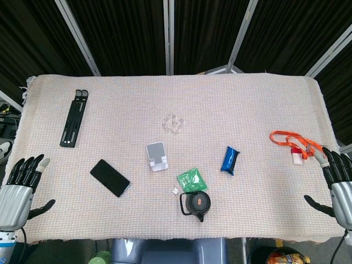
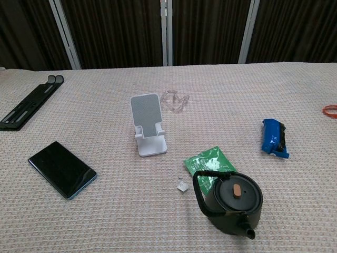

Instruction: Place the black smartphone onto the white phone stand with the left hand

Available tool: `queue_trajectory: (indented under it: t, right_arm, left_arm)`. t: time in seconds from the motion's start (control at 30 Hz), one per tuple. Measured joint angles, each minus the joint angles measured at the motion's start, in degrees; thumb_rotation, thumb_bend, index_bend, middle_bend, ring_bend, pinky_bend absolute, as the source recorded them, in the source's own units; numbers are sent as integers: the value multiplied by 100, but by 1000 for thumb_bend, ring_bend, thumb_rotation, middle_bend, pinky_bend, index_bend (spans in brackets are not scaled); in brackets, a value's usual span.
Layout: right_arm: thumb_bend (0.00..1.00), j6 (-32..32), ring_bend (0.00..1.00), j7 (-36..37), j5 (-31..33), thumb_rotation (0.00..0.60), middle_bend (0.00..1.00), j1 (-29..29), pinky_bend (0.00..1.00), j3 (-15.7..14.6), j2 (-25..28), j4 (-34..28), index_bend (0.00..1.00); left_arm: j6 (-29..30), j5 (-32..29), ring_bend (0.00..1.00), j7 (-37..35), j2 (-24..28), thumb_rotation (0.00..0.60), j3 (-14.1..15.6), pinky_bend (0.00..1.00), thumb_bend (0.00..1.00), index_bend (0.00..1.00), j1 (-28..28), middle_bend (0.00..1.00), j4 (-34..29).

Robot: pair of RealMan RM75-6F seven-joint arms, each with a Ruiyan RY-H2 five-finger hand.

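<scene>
The black smartphone [image 1: 110, 177] lay flat on the table cloth [image 1: 231, 110], just left of the white phone stand [image 1: 157, 157] and apart from it. The left hand [image 1: 19, 190] hovered at the cloth's edge, well left of the phone, fingers spread and holding nothing. The right hand [image 1: 338, 184] waited far right of the stand, likewise empty and spread.

Left hand [image 1: 19, 190], right hand [image 1: 338, 184], fingers spread, empty
</scene>
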Motion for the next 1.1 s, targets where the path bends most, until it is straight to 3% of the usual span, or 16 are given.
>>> queue_trajectory:
  t: [0.33, 0.5, 0.77, 0.93, 1.1]
  right_arm:
    - [0, -61, 0, -63, 52, 600, 0, -8, 0, -14, 21, -23, 0]
    - [0, -208, 0, -245, 257, 600, 0, -10, 0, -23, 69, -53, 0]
    - [0, -290, 0, -377, 450, 600, 0, 26, 0, 47, 38, -59, 0]
    - [0, -413, 0, -482, 633, 600, 0, 73, 0, 97, -3, -47, 0]
    - [0, -535, 0, -619, 771, 600, 0, 127, 0, 126, -59, -39, 0]
  left_arm:
    - [-137, -132, 0, 87, 8, 600, -14, 0, 0, 0, -40, 0, -37]
    - [-528, -216, 0, 90, -55, 600, -45, 0, 0, 0, -241, 0, 27]
    - [-2171, -347, 5, -10, -480, 600, -293, 33, 0, 1, -1368, 0, 732]
    - [-3169, -340, 120, 30, -1021, 600, -445, 170, 0, 71, -2219, 1, 1553]
    - [-3761, -313, 141, 252, -1448, 600, -467, 190, 0, 108, -2711, 12, 2177]
